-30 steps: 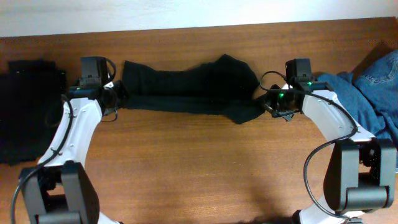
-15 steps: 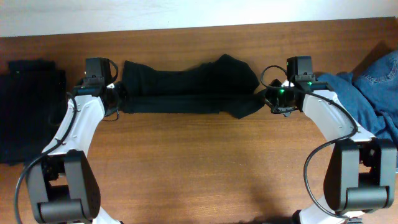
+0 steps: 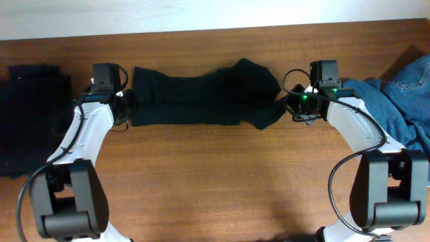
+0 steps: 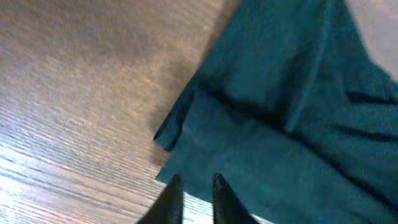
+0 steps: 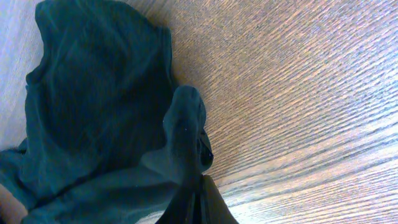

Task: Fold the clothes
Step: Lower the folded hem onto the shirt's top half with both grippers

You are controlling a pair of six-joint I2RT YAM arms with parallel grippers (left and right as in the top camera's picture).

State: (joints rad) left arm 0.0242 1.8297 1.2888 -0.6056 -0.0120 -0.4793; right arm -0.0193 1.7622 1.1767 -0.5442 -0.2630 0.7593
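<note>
A dark teal-black garment (image 3: 201, 101) lies stretched in a long band across the far middle of the table, folded lengthwise. My left gripper (image 3: 127, 109) is at its left end. In the left wrist view the fingers (image 4: 191, 182) stand slightly apart, with the garment's edge (image 4: 280, 124) at their tips and bare table between them. My right gripper (image 3: 287, 107) is at the garment's right end. In the right wrist view its fingers (image 5: 198, 186) are shut together on a bunched corner of the garment (image 5: 93, 106).
A pile of blue jeans (image 3: 403, 94) lies at the right edge, close to my right arm. A stack of black folded clothes (image 3: 30, 114) sits at the left edge. The table's back edge meets a white wall (image 3: 201, 13).
Both grippers have moved only a little, and the garment's front edge has hardly shifted. The band is about as wide as before.
</note>
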